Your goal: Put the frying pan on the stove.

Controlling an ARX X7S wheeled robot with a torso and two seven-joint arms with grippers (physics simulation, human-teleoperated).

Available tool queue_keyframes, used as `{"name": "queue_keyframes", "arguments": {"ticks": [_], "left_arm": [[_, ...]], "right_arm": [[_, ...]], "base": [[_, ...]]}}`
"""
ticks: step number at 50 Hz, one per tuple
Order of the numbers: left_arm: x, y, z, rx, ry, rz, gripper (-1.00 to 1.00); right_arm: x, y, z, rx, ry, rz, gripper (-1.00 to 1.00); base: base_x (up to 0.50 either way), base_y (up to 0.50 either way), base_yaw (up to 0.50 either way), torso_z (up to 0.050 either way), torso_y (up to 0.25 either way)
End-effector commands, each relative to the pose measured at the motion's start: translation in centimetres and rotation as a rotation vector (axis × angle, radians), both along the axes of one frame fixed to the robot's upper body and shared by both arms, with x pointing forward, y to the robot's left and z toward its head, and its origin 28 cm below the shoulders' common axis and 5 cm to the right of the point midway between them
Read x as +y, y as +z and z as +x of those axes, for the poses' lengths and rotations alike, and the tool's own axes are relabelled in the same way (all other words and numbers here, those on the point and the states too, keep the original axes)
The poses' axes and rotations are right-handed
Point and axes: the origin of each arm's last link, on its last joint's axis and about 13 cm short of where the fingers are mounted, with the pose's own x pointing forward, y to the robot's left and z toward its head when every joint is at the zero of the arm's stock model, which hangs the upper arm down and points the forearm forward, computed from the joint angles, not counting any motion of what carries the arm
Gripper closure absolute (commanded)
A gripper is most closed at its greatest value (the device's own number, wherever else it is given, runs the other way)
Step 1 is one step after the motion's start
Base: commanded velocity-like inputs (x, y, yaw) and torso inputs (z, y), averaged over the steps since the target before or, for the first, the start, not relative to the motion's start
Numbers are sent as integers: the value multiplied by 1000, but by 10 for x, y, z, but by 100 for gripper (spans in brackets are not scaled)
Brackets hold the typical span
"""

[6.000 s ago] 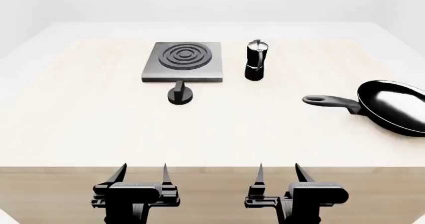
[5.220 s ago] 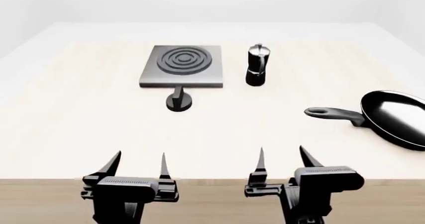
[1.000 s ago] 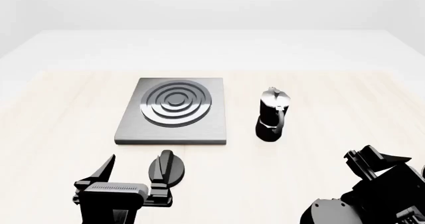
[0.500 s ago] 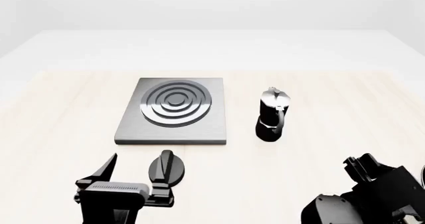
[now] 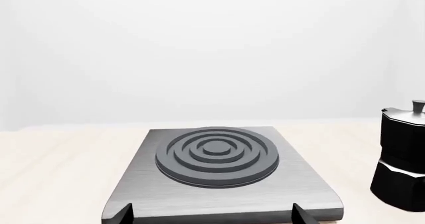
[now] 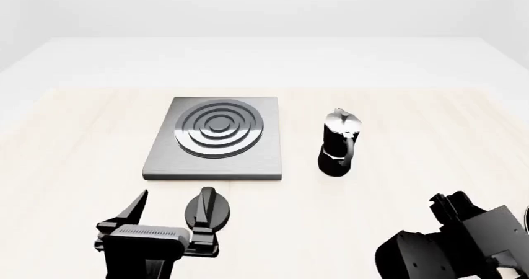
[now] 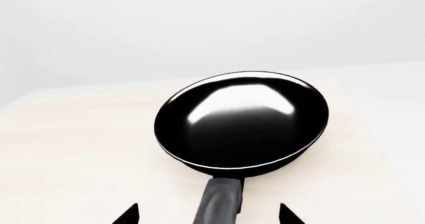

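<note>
The frying pan (image 7: 242, 122), glossy black with a bright reflection inside, lies on the pale wooden table with its long handle (image 7: 222, 199) pointing at my right gripper (image 7: 209, 215). That gripper is open, its two fingertips wide apart on either side of the handle's end without touching it. In the head view the pan is out of sight past the right edge, and only my right arm (image 6: 463, 245) shows at the lower right. The stove (image 6: 217, 136), a grey plate with dark rings, lies at centre left. My left gripper (image 6: 172, 216) hangs open in front of the stove (image 5: 216, 157), holding nothing.
A black moka pot (image 6: 339, 146) stands just right of the stove, also in the left wrist view (image 5: 401, 159). A round black knob (image 6: 208, 209) sits on the table in front of the stove, beside my left gripper's inner finger.
Over six seconds the head view moved in over the table and my right arm swung out right, behind the pan's handle. In the last second that arm edged forward slightly; the left barely moved.
</note>
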Motion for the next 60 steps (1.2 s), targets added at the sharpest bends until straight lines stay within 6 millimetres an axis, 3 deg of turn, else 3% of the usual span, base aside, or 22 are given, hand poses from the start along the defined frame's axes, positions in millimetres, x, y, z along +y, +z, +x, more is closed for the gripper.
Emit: {"name": "queue_keyframes", "arguments": {"ticks": [1,35,60], "left_arm": [[0,-1,0,0,2,3,-100],[1,-11,0,23,8,-5,-100],[-2,-10,0,22,0,-1,-100]], "right_arm": [[0,2,11,0,-46,12,-100],[-12,0,35,38,-60,100,-100],[-26,5,25,48,-79,162,-100]], "base": [[0,0,0,0,0],[0,0,0,0,0],[0,0,0,0,0]]}}
